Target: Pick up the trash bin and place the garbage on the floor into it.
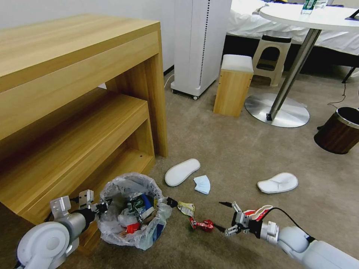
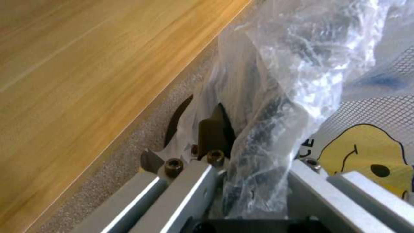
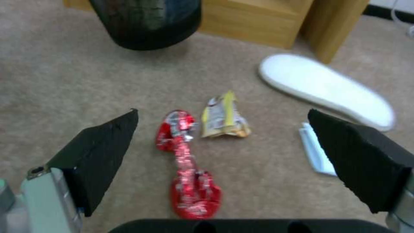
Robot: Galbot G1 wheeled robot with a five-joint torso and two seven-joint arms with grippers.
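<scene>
Low in the head view, left of centre, one trash bin (image 1: 131, 213) stands on the floor (image 1: 239, 149) beside the wooden table (image 1: 74, 97), its clear liner bulging over the rim and several pieces of litter already inside. The left gripper (image 1: 98, 206) has its jaws clamped on the bin's rim and liner (image 2: 258, 129). On the carpet lie two white slippers (image 1: 182, 172) (image 1: 278, 182), one light-blue face mask (image 1: 202, 184), one yellow-white wrapper (image 1: 186, 207) and one red wrapper (image 1: 202, 224). The right gripper (image 1: 225, 216), at lower right, hovers with jaws wide apart just beside the red wrapper (image 3: 187, 161).
</scene>
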